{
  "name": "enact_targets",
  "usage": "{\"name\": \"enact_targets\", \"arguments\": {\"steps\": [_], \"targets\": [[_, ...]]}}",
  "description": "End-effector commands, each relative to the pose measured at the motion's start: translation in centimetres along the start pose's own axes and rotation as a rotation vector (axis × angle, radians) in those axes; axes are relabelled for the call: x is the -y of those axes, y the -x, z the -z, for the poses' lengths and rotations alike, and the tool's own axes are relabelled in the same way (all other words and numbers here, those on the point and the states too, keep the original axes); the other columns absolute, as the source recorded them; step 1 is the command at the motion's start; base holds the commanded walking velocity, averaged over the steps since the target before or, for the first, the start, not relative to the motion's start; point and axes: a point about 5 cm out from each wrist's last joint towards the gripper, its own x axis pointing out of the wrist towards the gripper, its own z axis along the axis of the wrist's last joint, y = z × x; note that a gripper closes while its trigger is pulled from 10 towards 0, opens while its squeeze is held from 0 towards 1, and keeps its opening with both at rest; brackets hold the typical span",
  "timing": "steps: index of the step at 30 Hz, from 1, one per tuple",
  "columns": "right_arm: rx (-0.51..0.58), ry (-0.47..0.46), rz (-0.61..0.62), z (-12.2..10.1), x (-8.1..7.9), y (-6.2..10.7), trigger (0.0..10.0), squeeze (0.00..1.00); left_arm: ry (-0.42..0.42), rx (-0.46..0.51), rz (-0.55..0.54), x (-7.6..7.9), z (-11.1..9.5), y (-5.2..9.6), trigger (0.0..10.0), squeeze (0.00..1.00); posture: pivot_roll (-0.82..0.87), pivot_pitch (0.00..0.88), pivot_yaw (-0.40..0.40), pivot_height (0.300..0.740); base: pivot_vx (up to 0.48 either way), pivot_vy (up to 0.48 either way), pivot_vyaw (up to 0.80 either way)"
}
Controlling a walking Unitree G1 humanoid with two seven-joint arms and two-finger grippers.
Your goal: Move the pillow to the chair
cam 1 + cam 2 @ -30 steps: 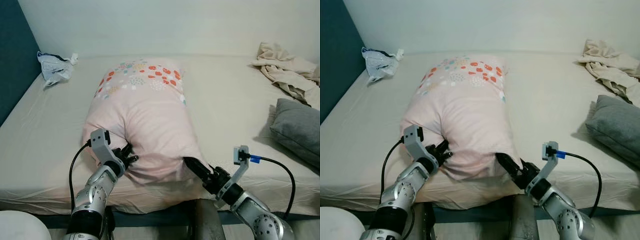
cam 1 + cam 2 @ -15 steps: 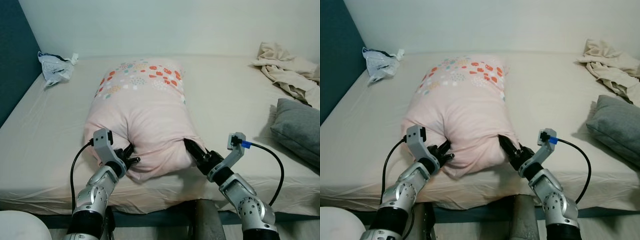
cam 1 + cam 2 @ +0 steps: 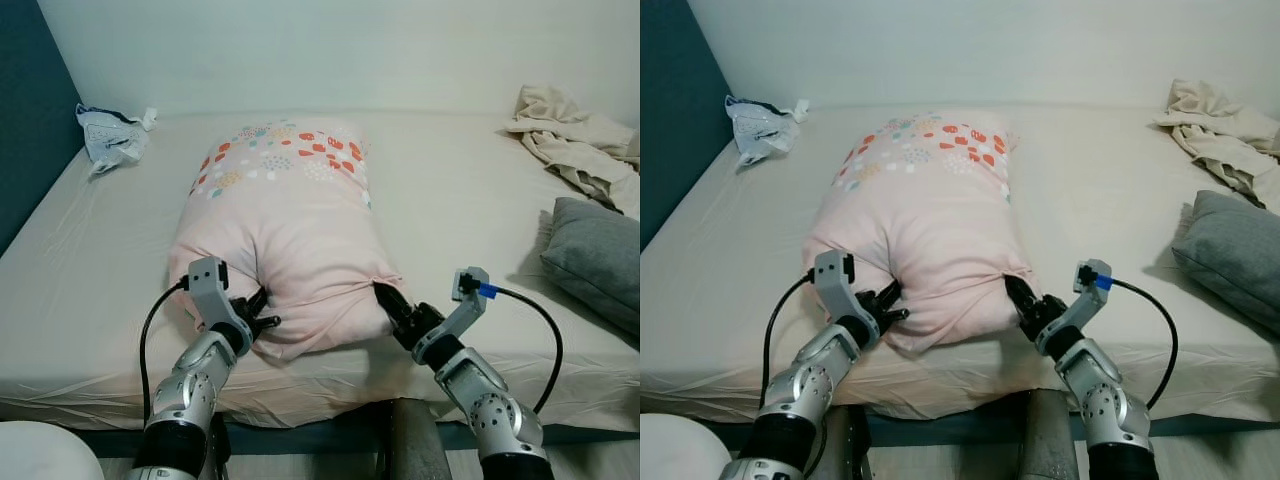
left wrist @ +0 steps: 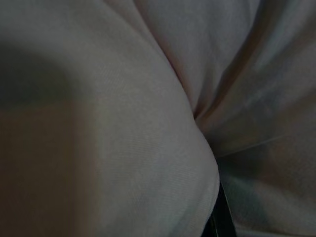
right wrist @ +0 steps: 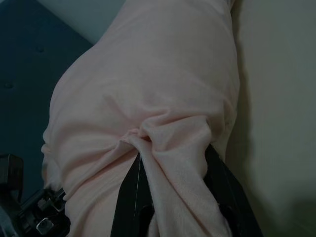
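Pillow point(image 3: 285, 235) — pinched by both grippers' jaws

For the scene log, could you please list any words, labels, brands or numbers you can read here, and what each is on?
None can be read.
The pink pillow carries only coloured spots, no lettering.
The crumpled bag at the bed's far corner shows dark marks too small and blurred to read.
The left claw and right claw bear no legible label.

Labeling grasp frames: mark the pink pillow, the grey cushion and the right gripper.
pink pillow point(image 3: 285, 215), left eye view, upper face below the dots.
grey cushion point(image 3: 598, 255), left eye view, middle of its top.
right gripper point(image 5: 175, 170), right wrist view, between its fingertips, on bunched fabric.
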Motion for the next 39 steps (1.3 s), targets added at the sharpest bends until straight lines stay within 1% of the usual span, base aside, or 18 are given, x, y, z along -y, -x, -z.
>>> {"name": "enact_targets", "arguments": {"steps": [1,2,3,10,16,19,21,23,24,25,27,28,29,33,36,37,38,39], "targets": [[0.026,0.006,0.022,-0.4,0.3,0.0,0.0,0.0,-0.027,-0.018,-0.027,-0.6,0.3,0.4,0.0,0.0,0.03,0.122,-0.033,0.513,0.0,0.0,0.0],[0.026,0.006,0.021,-0.3,0.3,-0.1,0.0,0.0,-0.038,-0.019,-0.052,-0.9,0.3,0.4,3.7,0.98,0.03,0.121,-0.033,0.513,0.0,0.0,0.0],[0.026,0.007,0.021,-0.3,0.4,-0.2,0.0,0.0,-0.036,-0.018,-0.046,-0.9,0.2,0.4,10.0,1.0,0.03,0.119,-0.035,0.513,0.0,0.0,0.0],[0.025,0.01,0.025,-0.3,0.5,-0.4,0.0,0.0,-0.017,0.004,-0.047,-1.0,-0.1,0.5,10.0,1.0,0.03,0.119,-0.037,0.513,0.0,0.0,0.0],[0.025,0.01,0.03,-0.3,0.6,-0.4,0.0,0.0,-0.008,0.002,-0.05,-1.8,-0.2,1.3,10.0,1.0,0.04,0.119,-0.037,0.513,0.0,0.0,0.0],[0.029,0.014,0.039,-0.4,0.8,-0.4,0.0,0.0,-0.001,0.005,-0.068,-2.6,-0.2,2.2,10.0,1.0,0.04,0.118,-0.035,0.513,0.0,0.0,0.0],[0.029,0.014,0.039,-0.4,0.8,-0.4,0.0,0.0,-0.001,0.005,-0.068,-2.6,-0.2,2.2,10.0,1.0,0.04,0.118,-0.035,0.513,0.0,0.0,0.0],[0.034,0.026,0.063,-0.5,1.2,-0.2,0.0,0.0,-0.012,-0.003,-0.118,-4.3,-0.3,4.0,10.0,1.0,0.04,0.117,-0.037,0.513,0.0,0.0,0.0],[0.034,0.026,0.063,-0.5,1.2,-0.2,0.0,0.0,-0.012,-0.003,-0.118,-4.3,-0.3,4.0,10.0,1.0,0.04,0.117,-0.037,0.513,0.0,0.0,0.0],[0.038,0.036,0.086,-0.6,1.6,-0.1,0.0,0.0,-0.006,-0.009,-0.125,-5.3,-0.5,5.1,10.0,1.0,0.04,0.117,-0.037,0.513,0.0,0.0,0.0],[0.041,0.039,0.096,-0.6,1.8,0.0,0.0,0.0,-0.001,-0.01,-0.118,-5.6,-0.6,5.6,10.0,1.0,0.04,0.117,-0.037,0.513,0.0,0.0,0.0],[0.05,0.041,0.118,-0.8,2.1,0.0,0.0,0.0,-0.003,-0.021,-0.106,-6.0,-0.6,6.1,10.0,0.0,0.04,0.117,-0.039,0.513,0.0,0.0,0.0],[0.057,0.042,0.133,-0.9,2.3,0.1,0.0,0.0,-0.005,-0.029,-0.099,-6.2,-0.7,6.5,10.0,0.0,0.04,0.117,-0.039,0.513,0.0,0.0,0.0],[0.093,0.047,0.208,-1.8,3.4,0.3,0.0,0.0,-0.119,-0.099,-0.147,-8.2,-0.6,8.4,10.0,0.0,0.04,0.118,-0.042,0.513,0.0,0.0,0.0],[0.105,0.068,0.242,-2.6,4.1,0.5,0.0,0.0,-0.194,-0.101,-0.288,-10.3,-1.3,9.5,10.0,0.0,0.05,0.119,-0.045,0.513,0.0,0.0,0.0],[0.105,0.068,0.242,-2.6,4.1,0.5,0.0,0.0,-0.194,-0.101,-0.288,-10.3,-1.3,9.5,10.0,0.0,0.05,0.119,-0.045,0.513,0.0,0.0,0.0],[0.115,0.083,0.277,-3.1,4.8,0.8,0.0,0.0,-0.207,-0.08,-0.407,-11.7,-2.0,10.2,10.0,0.0,0.05,0.12,-0.044,0.513,0.0,0.0,0.0],[0.121,0.088,0.293,-3.3,5.1,0.9,0.0,0.0,-0.211,-0.077,-0.44,-12.2,-2.3,10.5,10.0,0.0,0.05,0.12,-0.044,0.513,0.0,0.0,0.0]]}}
